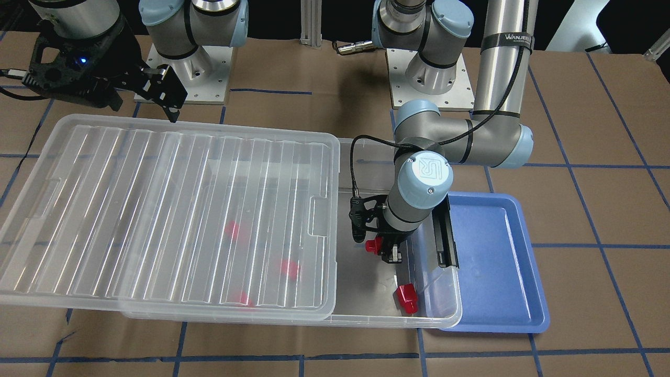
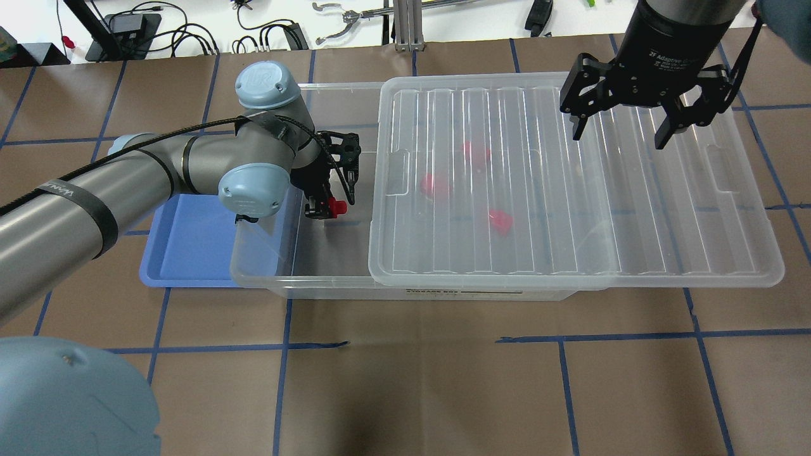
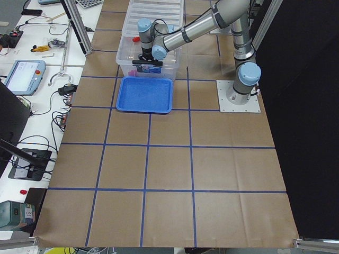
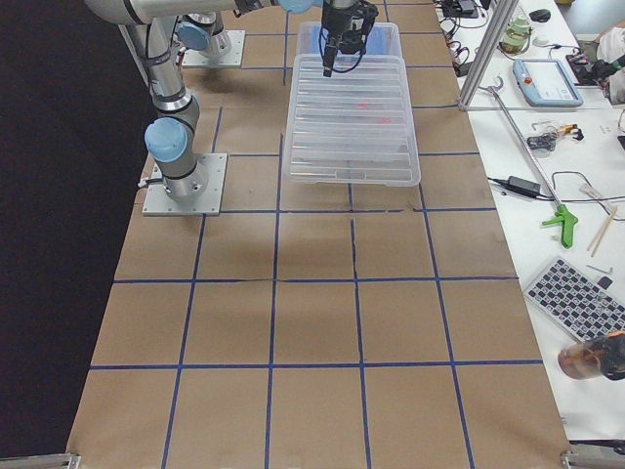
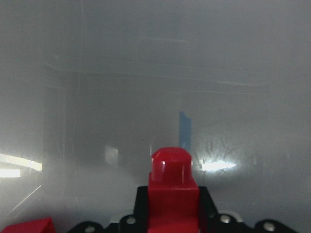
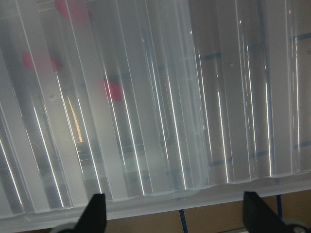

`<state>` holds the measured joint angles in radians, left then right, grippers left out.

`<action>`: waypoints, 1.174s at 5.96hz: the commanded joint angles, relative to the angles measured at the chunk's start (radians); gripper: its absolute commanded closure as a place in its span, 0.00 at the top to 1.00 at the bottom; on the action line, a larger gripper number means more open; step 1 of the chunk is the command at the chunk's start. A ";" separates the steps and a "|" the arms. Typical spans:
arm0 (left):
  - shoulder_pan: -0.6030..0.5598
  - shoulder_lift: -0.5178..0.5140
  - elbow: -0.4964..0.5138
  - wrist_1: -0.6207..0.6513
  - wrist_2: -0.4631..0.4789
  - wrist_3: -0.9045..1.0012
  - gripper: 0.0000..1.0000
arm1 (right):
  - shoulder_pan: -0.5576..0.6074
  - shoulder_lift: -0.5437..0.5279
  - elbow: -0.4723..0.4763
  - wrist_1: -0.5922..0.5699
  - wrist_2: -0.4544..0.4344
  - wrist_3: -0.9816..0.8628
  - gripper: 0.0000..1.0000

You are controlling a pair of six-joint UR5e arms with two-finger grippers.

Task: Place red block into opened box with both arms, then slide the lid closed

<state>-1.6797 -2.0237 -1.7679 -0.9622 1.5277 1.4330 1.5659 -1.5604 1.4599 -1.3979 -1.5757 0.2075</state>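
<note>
My left gripper (image 1: 377, 246) is shut on a red block (image 1: 371, 245) inside the uncovered end of the clear box (image 1: 450, 309). The left wrist view shows that block (image 5: 172, 187) between the fingers, stub forward. A second red block (image 1: 407, 298) lies on the box floor near the black latch bar (image 1: 445, 235). The ribbed clear lid (image 1: 157, 209) covers the rest of the box and overhangs its far end, with three red blocks blurred beneath it (image 2: 472, 152). My right gripper (image 2: 619, 136) hangs open above the lid's back edge, nothing between its fingers (image 6: 95, 213).
A blue tray (image 1: 497, 262) lies against the latch end of the box, partly under it. The left forearm (image 2: 127, 183) reaches over the tray. Brown paper with blue tape lines covers the table. Cables and tools lie beyond its far edge.
</note>
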 commanded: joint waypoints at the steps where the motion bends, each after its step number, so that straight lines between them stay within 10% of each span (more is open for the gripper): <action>1: 0.000 -0.007 0.002 0.008 0.000 -0.003 0.98 | 0.000 0.002 0.000 -0.003 0.000 0.007 1.00; 4: -0.002 0.087 0.031 -0.073 0.002 -0.005 0.98 | 0.000 0.003 0.002 -0.009 -0.003 0.012 1.00; 7: 0.000 0.195 0.268 -0.503 -0.003 -0.035 0.98 | -0.113 0.014 0.001 -0.009 -0.012 -0.096 1.00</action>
<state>-1.6792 -1.8615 -1.5883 -1.3077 1.5282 1.4138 1.4991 -1.5472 1.4611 -1.4066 -1.5856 0.1702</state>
